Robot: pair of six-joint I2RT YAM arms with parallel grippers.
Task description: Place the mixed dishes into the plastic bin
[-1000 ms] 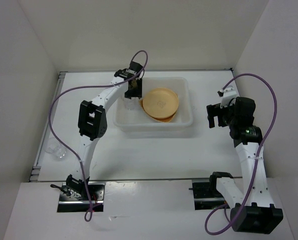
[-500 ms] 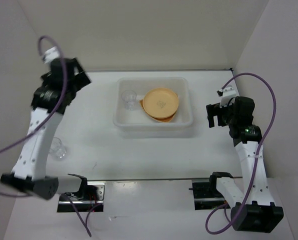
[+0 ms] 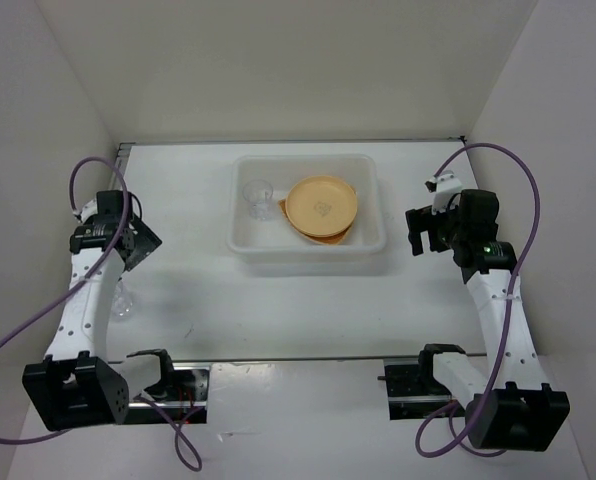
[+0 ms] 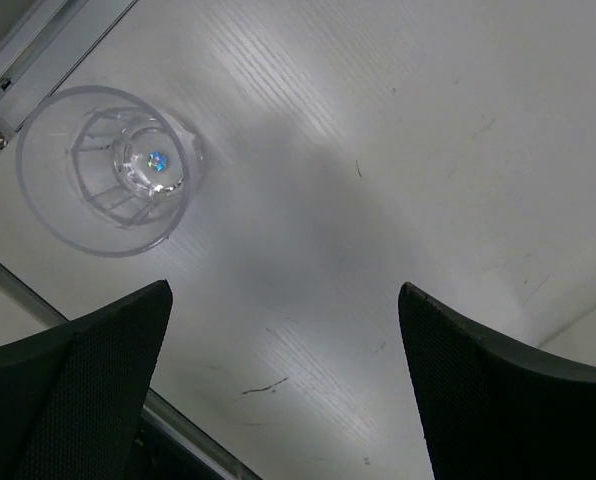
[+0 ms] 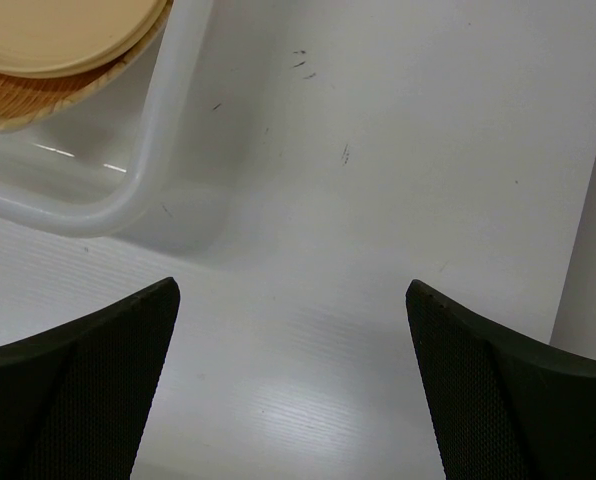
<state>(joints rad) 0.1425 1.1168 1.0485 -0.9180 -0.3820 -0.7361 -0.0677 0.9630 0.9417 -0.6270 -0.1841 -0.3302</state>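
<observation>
White tabletop [image 3: 278, 300] seen from above, with two robot arms bolted at its near edge. On the near left, a small clear cup [image 4: 106, 170] stands on the tabletop close to the metal rail [image 4: 38, 40] along the left side. The left pincer [image 4: 283, 300] hangs above it, pointing down. Its two dark fingers are spread wide and hold nothing. In the left wrist view the cup sits out beyond the left finger, not between the two.

On the right, the right pincer [image 5: 291, 300] is also spread wide and empty. It hovers over bare tabletop just beside a rounded corner of the plastic bin [image 5: 168, 120].

Farther back, the translucent white bin sits in the middle of the tabletop, well apart from the left pincer. Inside it, on the left, stands a second clear cup [image 3: 257, 197]. Beside that cup, on the right, lies a round yellow-orange plate [image 3: 321, 205] with a small centre mark. The edge of a tan woven tray [image 5: 28, 105] shows beneath the plate. Whether another plate lies between them cannot be told.
</observation>
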